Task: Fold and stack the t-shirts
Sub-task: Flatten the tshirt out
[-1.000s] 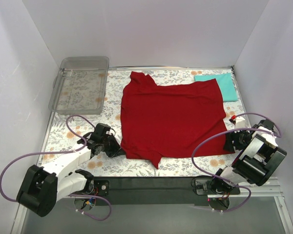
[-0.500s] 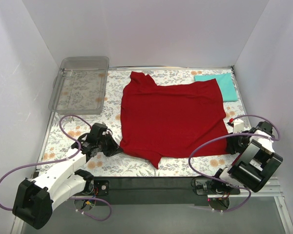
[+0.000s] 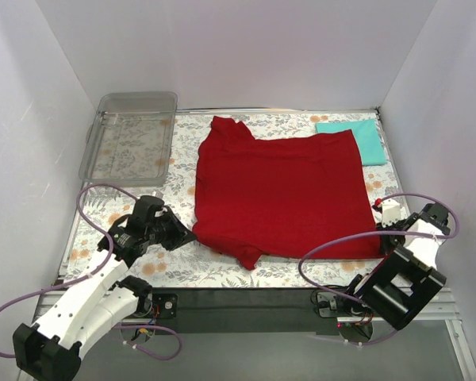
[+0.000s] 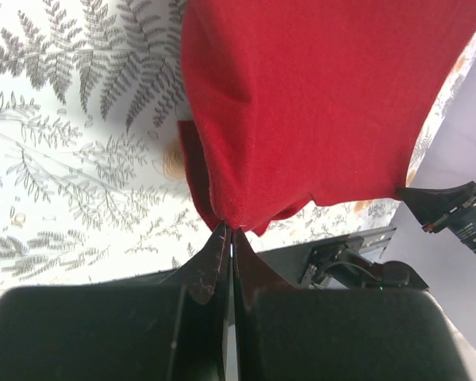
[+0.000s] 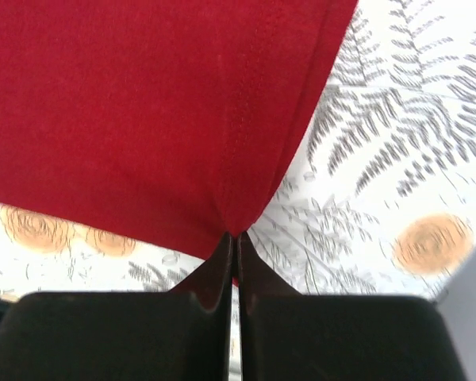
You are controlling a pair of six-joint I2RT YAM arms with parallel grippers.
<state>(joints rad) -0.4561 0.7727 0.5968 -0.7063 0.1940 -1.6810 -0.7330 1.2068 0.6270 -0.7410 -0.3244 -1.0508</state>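
Floral desk (image 3: pixel 289 270): dark red t-shirt (image 3: pixel 278 186) clamped by left tool (image 4: pixel 228 236) at 8 o'clock, right tool (image 5: pixel 236 238) at 4 o'clock.

3 plain white walls (image 3: pixel 222 48) box in a floral-patterned mat (image 3: pixel 210 274); light is soft, even.

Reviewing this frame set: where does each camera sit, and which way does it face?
Top external: above and behind the bases, looking down on both arms, the floral mat, red t-shirt, teal t-shirt and tray.
Left wrist: on the left arm, looking along the shut left gripper, which pinches the shirt's near-left corner.
Right wrist: on the right arm, looking along the right gripper, which pinches the near-right corner.
Shared: all three show the red t-shirt on the mat.
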